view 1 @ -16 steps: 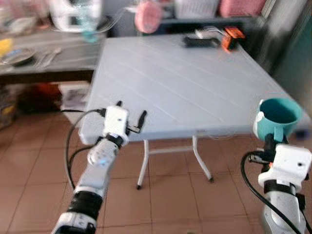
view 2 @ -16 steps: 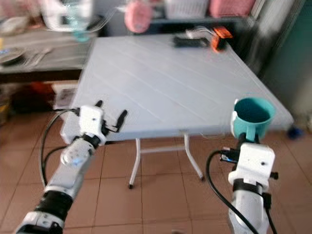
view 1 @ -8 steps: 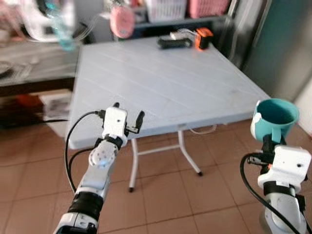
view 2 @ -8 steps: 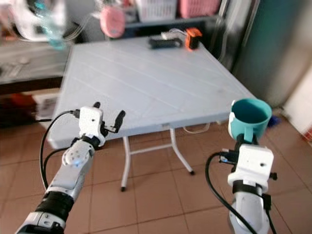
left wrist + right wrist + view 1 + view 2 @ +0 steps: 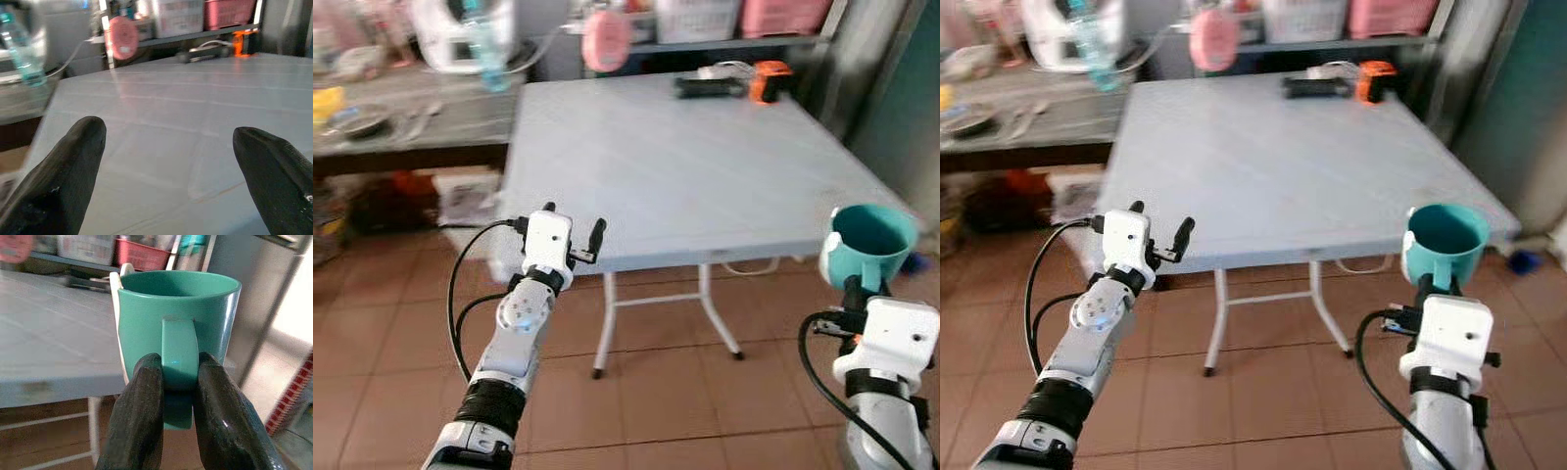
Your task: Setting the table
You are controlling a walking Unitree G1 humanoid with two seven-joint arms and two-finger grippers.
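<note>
Right gripper pinches a teal mug by its handle, off the white table's near corner. Left gripper, fingers spread and empty, faces the table edge over tiled floor.

Head stereo downward, wrist views tableward.

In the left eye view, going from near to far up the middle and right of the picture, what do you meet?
Right tool pinching the handle of the teal ceramic mug → pale grey folding table → black flat device and orange-and-black gadget at the far edge → pink plastic basket on the shelf.
</note>
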